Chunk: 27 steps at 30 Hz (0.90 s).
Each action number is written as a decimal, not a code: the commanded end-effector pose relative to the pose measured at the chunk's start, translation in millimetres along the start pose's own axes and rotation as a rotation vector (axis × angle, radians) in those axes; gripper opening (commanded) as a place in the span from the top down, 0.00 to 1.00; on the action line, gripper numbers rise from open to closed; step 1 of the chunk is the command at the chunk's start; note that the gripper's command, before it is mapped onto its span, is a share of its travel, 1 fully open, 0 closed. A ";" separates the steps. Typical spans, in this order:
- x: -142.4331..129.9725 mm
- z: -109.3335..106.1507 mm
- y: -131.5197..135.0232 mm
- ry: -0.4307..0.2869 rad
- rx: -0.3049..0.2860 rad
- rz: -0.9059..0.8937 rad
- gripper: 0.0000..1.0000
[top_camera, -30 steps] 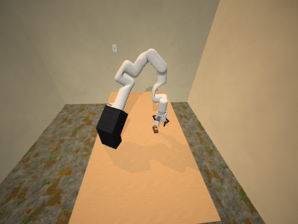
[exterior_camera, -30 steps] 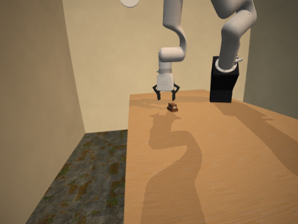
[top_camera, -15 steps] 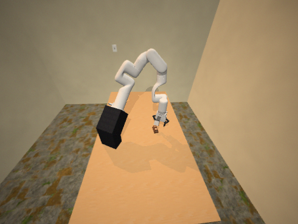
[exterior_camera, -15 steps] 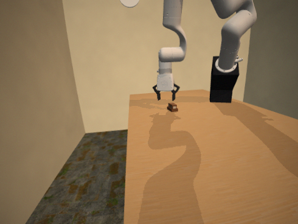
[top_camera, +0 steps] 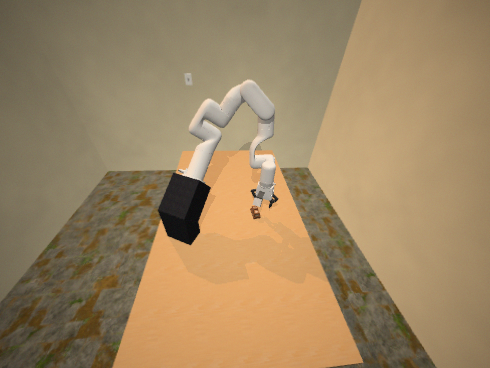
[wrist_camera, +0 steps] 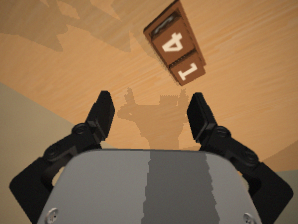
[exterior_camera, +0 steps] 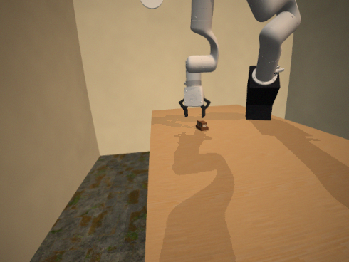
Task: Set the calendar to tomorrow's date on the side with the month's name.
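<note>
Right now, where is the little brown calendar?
In the wrist view, the calendar lies on the table, beyond the open gripper, towards the upper right.

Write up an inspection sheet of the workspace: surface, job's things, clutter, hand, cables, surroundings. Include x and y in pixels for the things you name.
Surface: long orange-tan wood-grain table (top_camera: pixel 235 310) (exterior_camera: pixel 199 213) (wrist_camera: pixel 240 45), crossed by shadows.
Job's things: small brown block-shaped calendar (top_camera: pixel 255 212) (exterior_camera: pixel 202 125) (wrist_camera: pixel 175 43) on the table; in the wrist view, white digits 4 and 1 show on its upward faces. Whether the cubes sit flat in the tray: cannot tell.
Clutter: nothing seen.
Hand: black two-fingered hand (top_camera: pixel 264 199) (exterior_camera: pixel 194 116) (wrist_camera: pixel 151 101), open, holding nothing, above the table and apart from the calendar.
Cables: nothing seen.
Surroundings: plain beige walls (top_camera: pixel 410 125) (exterior_camera: pixel 117 71); mottled grey-brown floor (top_camera: pixel 65 260) (exterior_camera: pixel 103 199); small white wall plate (top_camera: pixel 188 79).
</note>
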<state>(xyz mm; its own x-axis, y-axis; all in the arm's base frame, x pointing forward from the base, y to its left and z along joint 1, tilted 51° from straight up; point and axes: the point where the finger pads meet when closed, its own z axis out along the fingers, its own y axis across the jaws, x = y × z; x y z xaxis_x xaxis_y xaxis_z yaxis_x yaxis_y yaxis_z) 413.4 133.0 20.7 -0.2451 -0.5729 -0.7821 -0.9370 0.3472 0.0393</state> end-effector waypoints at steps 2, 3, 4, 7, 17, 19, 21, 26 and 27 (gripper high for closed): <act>0.6 -0.8 -1.2 0.001 0.003 0.001 0.00; 0.6 -0.8 -1.2 0.001 0.003 0.001 0.00; 0.6 -0.8 -1.2 0.001 0.003 0.001 0.00; 0.6 -0.8 -1.2 0.001 0.003 0.001 0.00; 0.2 -0.7 -0.9 0.001 0.003 0.041 0.00; -0.9 -0.5 -0.3 0.001 0.002 0.129 0.00; -2.2 -0.3 0.2 0.001 0.003 0.217 0.00; -13.0 1.5 4.9 0.001 0.003 0.263 0.00; -13.0 1.5 4.9 0.001 0.003 0.263 0.00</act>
<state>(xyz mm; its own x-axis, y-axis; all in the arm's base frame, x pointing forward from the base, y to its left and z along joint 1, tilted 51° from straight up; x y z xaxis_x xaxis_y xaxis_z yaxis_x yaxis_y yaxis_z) 412.2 139.4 25.8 -0.4567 -0.4693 -0.7558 -0.8510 0.4781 0.2174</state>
